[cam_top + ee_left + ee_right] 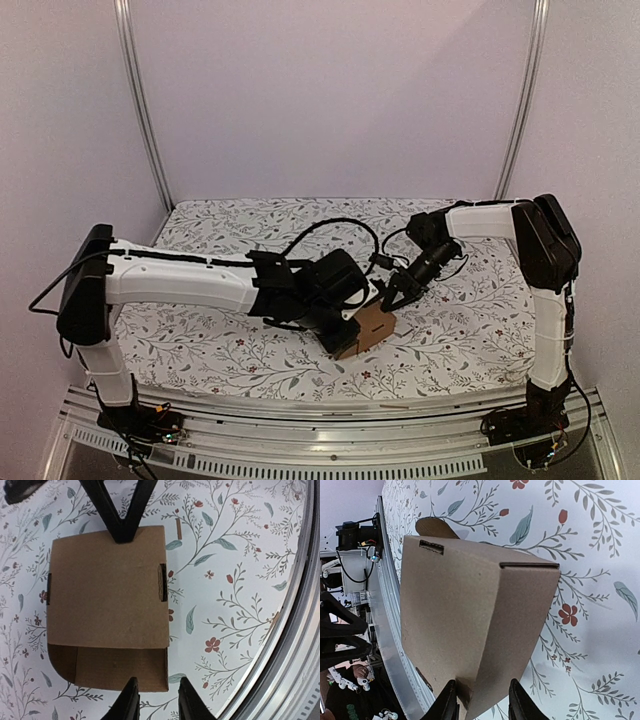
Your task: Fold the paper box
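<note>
The paper box [368, 326] is set on the table [200, 350], a little right of the middle and nearer the near edge than the far one. It is already raised into a carton, but one side is seen open in the left wrist view, with a rounded flap [437, 527] not yet tucked.

The right gripper [479, 695] is open around one edge of the box. The left gripper [157, 700] is held just beside the open side with its fingers apart, and only cloth is seen between them.

Several failures can be expected from here:
- Because the carton is held by neither gripper, it may be swung around or slid on the cloth when the flap is pressed.
- If the flap is met off-line, it may be creased or driven inside askew instead of being seated.
- If the edge is pinched too tightly, the thin wall may be buckled.
- If the box is pushed hard toward the near edge, it may be driven against the metal rail [300, 645].
</note>
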`<state>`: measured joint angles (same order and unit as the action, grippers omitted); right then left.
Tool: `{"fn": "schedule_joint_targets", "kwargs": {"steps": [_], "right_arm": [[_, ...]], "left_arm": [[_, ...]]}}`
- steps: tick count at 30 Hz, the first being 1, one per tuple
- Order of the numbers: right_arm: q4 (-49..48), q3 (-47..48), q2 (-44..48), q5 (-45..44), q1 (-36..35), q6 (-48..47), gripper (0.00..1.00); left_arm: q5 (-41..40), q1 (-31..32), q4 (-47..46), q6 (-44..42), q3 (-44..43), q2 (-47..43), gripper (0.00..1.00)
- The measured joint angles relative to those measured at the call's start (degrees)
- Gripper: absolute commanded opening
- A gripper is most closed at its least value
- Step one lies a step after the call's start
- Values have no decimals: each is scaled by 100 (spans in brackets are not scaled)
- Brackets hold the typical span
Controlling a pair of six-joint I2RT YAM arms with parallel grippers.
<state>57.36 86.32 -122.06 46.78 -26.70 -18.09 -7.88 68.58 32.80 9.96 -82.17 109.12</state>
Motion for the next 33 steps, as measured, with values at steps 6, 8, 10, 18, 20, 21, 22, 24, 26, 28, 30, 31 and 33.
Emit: {"fn": "schedule_joint_targets", "kwargs": {"steps": [6,8,10,18,20,21,22,24,26,28,30,31,33], "right_arm": [[-9,0,33,-103,-11,-7,39],[-20,0,70,-179,-22,-17,41],[-26,0,116,-275,-28,-20,43],[0,15,289,-763,-28,-26,52],[11,37,332,-918,-31,-33,53],[15,42,358,-990,-31,-33,54],[33,52,387,-1064,-28,-37,54],[74,120,431,-1185,-28,-46,54],[114,227,444,-1270,-28,-61,54],[142,326,452,-1342,-28,-79,55],[160,391,459,-1384,-28,-92,55],[175,426,459,-1416,-31,-103,55],[181,470,463,-1506,-33,-111,55]], "left_arm": [[-177,-57,-570,190,1012,-1071,38],[-168,-232,-879,234,1399,-1303,39],[-118,-597,-1318,243,1882,-1460,39],[245,-1731,-2406,-15,2474,-970,41],[431,-1740,-2614,-33,2452,-793,41],[520,-1740,-2682,-33,2446,-732,41],[632,-1740,-2765,-31,2446,-673,41],[837,-1740,-2940,-26,2444,-581,41],[994,-1740,-3097,-9,2435,-496,41],[1113,-1740,-3213,17,2435,-431,40],[1185,-1742,-3298,61,2435,-387,37],[1207,-1749,-3340,81,2435,-367,35],[1239,-1755,-3399,118,2437,-337,31]]}}
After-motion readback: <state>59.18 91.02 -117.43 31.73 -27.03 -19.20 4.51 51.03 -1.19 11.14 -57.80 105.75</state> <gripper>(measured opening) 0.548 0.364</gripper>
